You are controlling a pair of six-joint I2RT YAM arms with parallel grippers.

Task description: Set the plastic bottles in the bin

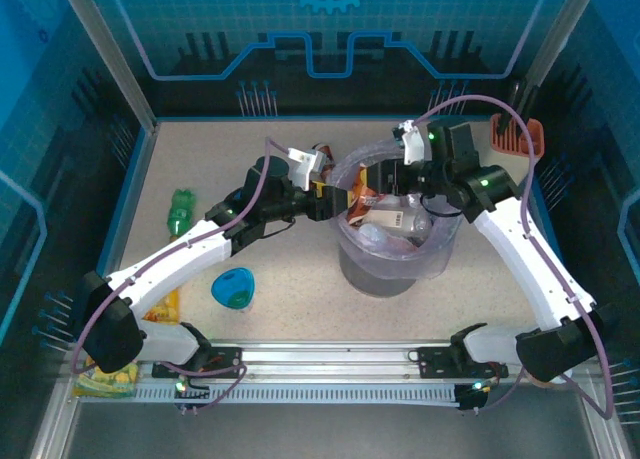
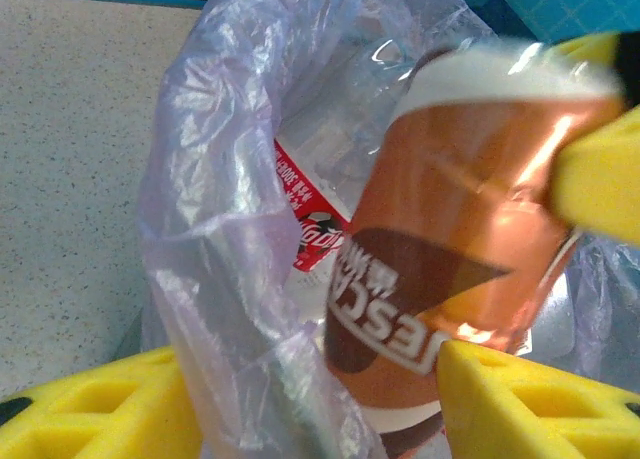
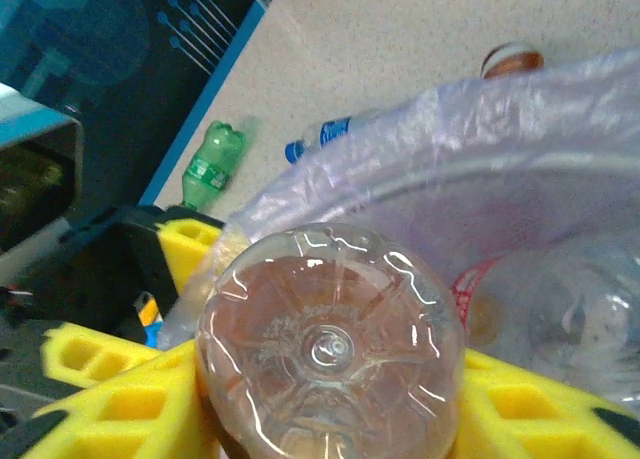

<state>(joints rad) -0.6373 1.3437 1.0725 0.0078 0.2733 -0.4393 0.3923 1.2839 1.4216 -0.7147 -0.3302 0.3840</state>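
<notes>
Your right end effector (image 3: 330, 384) pinches the brown-labelled bottle (image 2: 450, 259) at its base end. In the right wrist view the clear ribbed base faces the lens with a yellow pad against each side. Your left end effector (image 2: 310, 369) stands spread around the same bottle's other end. One pad (image 2: 520, 409) touches the label, while the other (image 2: 90, 414) sits apart from it with a fold of the lilac bag (image 2: 210, 199) between them, so that side carries no grip.

The bottle hangs at the left rim of the bin (image 1: 385, 279), which stands about mid-counter, slightly toward the right edge. You hold it there, I judge, because the bag slumps inward at that rim. The bottle has to be past the film before you let go, or it may ride the plastic and tip back onto the counter. Your spread left fingers look placed to steady it or to keep the bag aside rather than to carry.

Inside the bin lies a red-labelled bottle (image 2: 312, 234) among other clear ones, so the job looks well along. On the counter you have a green bottle (image 1: 183, 211) near the left edge and, in the right wrist view, a blue-capped bottle (image 3: 322, 134) just beyond the bin's rim. The blue bowl (image 1: 234, 287) and the yellow snack packets (image 1: 108, 381) toward the near left corner are not for the bin.
</notes>
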